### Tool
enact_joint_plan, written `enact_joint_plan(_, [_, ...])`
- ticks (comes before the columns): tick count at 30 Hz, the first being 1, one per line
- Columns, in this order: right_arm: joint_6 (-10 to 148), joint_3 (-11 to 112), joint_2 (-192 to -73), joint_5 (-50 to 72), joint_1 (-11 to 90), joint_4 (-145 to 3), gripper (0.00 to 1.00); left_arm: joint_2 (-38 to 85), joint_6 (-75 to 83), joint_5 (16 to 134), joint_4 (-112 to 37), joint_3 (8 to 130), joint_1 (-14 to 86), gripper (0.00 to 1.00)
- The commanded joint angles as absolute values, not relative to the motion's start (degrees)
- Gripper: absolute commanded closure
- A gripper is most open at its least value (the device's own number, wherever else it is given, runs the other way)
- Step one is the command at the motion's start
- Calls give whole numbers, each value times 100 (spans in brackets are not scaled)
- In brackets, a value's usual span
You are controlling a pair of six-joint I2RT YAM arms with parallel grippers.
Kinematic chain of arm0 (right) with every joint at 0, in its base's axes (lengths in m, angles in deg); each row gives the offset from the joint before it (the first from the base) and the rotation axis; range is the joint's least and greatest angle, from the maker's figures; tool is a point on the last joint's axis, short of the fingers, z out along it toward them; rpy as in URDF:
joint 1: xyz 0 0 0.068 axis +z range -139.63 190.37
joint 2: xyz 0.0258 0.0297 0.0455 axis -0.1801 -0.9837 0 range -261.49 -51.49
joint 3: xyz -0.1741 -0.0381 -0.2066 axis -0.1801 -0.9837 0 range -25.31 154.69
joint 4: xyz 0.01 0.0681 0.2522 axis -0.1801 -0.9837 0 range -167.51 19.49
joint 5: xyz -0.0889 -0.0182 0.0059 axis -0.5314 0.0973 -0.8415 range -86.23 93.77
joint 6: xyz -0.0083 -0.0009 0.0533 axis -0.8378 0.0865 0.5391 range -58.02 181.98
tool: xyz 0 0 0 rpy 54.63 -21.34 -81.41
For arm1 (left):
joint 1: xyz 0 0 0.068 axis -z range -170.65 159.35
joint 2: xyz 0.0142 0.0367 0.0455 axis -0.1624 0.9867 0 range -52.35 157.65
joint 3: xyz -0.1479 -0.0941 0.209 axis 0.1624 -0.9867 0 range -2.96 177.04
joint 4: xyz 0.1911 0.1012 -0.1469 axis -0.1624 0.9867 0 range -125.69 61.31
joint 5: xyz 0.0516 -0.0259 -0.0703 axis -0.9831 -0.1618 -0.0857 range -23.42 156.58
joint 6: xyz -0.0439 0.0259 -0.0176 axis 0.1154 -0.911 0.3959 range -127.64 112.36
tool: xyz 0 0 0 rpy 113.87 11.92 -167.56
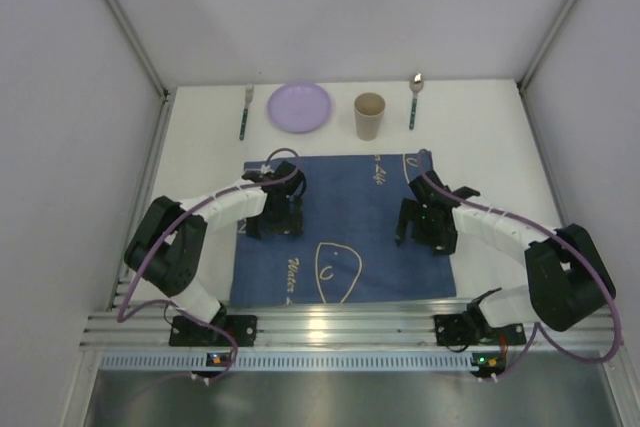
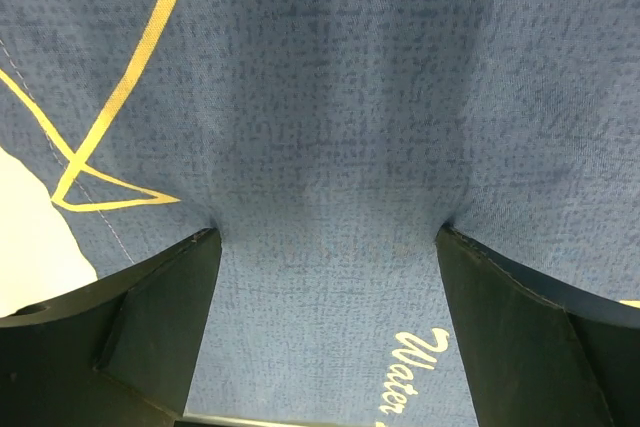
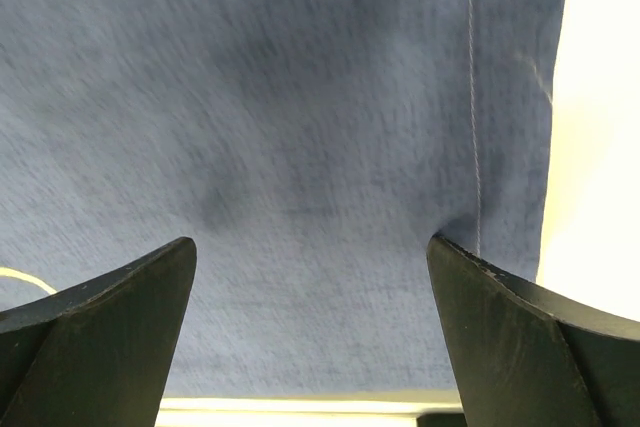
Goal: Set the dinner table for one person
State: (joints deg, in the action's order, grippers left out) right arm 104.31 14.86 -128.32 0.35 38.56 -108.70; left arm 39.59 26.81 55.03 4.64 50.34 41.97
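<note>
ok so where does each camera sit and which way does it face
Top external: above and behind the bases, looking down at the dinner table, blue placemat, left arm and right arm.
Left wrist: on the left arm, facing down close at the placemat, left hand open.
Right wrist: likewise, near the placemat's edge, right hand open.
Shared: all three show the placemat.

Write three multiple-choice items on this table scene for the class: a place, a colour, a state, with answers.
1. The cup stands: A on the placemat; B between plate and spoon; C left of the fork.
2. The plate is: A purple; B white; C green.
3. The left hand is: A shut on the fork; B holding the cup; C open, empty.
Answers: 1 B, plate at its left, spoon at its right. 2 A, lilac all over. 3 C, fingers wide apart, gripping nothing.
</note>
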Motion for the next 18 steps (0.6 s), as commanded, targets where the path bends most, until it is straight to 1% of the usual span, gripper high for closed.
enact_joint_plan(1, [10022, 1995, -13128, -203, 3578, -10769, 0, 4379, 2655, 5270, -36, 5345, 4160, 5])
enact_joint_plan(6, [9785, 2294, -13472, -142, 3332, -10743, 0, 5064, 2409, 5182, 122, 5943, 4064, 4])
enact_joint_plan(10, [9591, 2400, -13568, -10, 3182, -10654, 0, 5197, 2452, 5208, 298, 6348, 4063, 4])
enact_joint_plan(13, [9415, 2540, -13577, 139, 3085, -10637, 0, 4987, 2750, 5173, 561, 6462, 4063, 4])
enact_joint_plan(18, [9213, 3006, -13314, 342, 3068, -10795, 1, 4144, 3453, 5103, 1184, 6603, 4090, 4])
